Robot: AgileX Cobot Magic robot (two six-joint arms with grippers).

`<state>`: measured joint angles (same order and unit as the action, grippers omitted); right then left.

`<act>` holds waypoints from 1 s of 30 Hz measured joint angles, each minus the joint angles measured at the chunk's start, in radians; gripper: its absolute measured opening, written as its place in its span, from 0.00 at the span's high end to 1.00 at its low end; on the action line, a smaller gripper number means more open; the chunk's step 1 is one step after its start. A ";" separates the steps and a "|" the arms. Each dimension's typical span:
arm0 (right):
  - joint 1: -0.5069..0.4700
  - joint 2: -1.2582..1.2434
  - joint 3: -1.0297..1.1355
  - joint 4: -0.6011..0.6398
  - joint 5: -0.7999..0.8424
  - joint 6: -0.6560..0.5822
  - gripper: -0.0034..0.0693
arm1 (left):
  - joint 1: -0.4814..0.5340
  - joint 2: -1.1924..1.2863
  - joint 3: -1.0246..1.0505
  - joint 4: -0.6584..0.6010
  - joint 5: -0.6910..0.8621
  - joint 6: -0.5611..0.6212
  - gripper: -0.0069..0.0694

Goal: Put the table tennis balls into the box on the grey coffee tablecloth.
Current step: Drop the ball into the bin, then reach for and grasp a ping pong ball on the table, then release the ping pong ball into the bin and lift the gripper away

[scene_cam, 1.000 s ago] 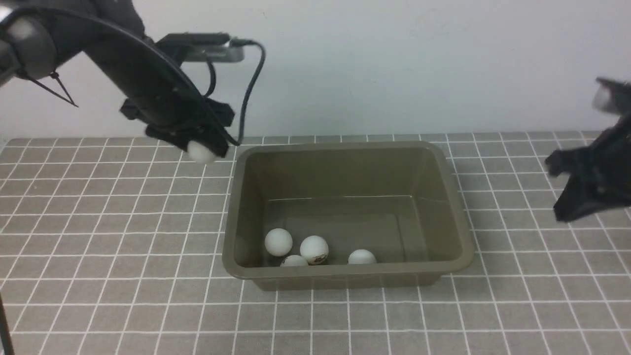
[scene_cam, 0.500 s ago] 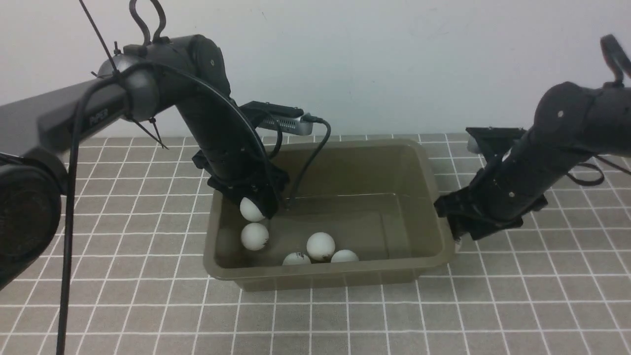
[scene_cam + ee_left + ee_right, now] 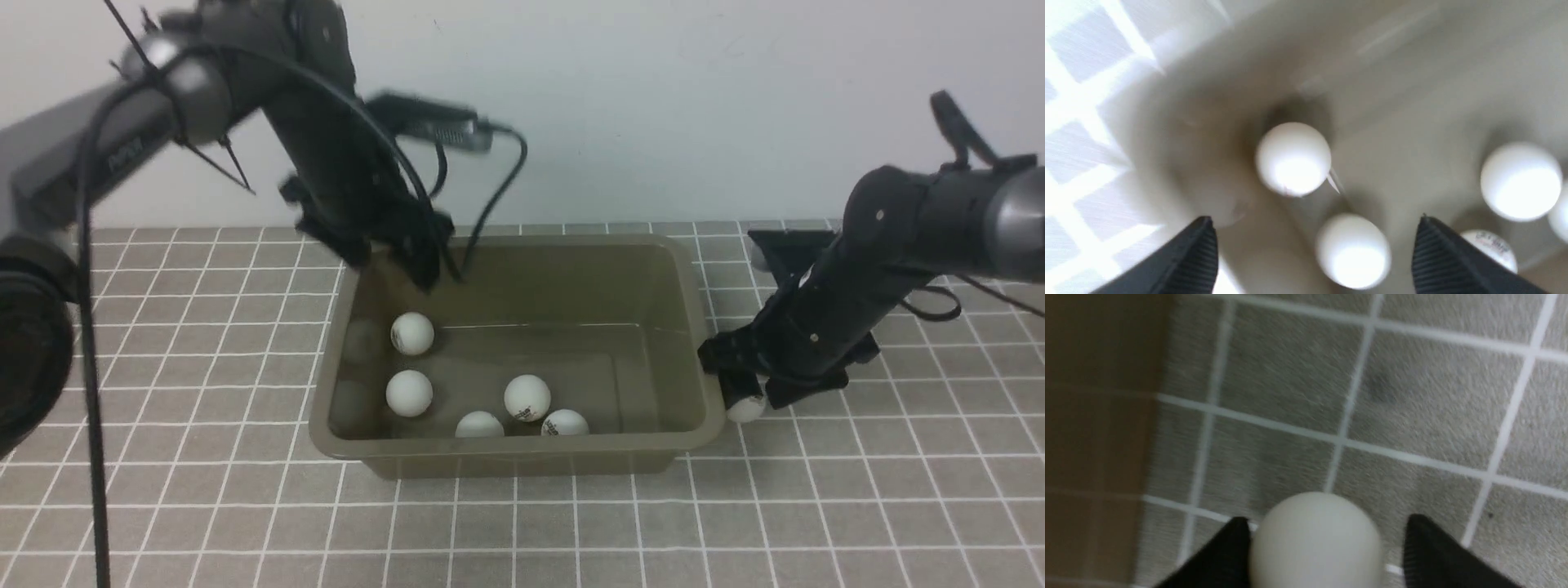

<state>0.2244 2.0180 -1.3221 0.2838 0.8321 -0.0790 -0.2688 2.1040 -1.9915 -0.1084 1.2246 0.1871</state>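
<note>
The olive-brown box (image 3: 522,457) stands on the grey coffee tablecloth (image 3: 204,367). Several white table tennis balls lie inside it, one (image 3: 412,333) by the left wall and others (image 3: 526,397) near the front. My left gripper (image 3: 390,265) is open and empty above the box's far left corner. In the left wrist view its fingers (image 3: 1196,253) stand wide apart over the balls (image 3: 1293,158). My right gripper (image 3: 751,396) is low on the cloth just outside the box's right wall. It is open around one ball (image 3: 745,407), which sits between the fingers (image 3: 1437,547) in the right wrist view (image 3: 1316,539), with a gap on one side.
A white wall runs behind the table. The left arm's cable (image 3: 498,188) hangs over the box's far rim. The box's right wall (image 3: 1094,416) is close beside the right gripper.
My left gripper let its ball drop into the box and rose, open. The box slid a little to the left. My right gripper came down around the ball beside the box.
</note>
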 joint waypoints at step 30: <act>0.194 -0.256 -0.529 -0.245 0.383 0.048 0.36 | 0.110 -0.861 0.782 0.044 -0.165 -0.123 0.92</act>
<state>0.4184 1.7619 -1.8508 0.0388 1.2147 -0.0312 -0.1585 1.2426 -1.2092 -0.0649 1.0599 0.0641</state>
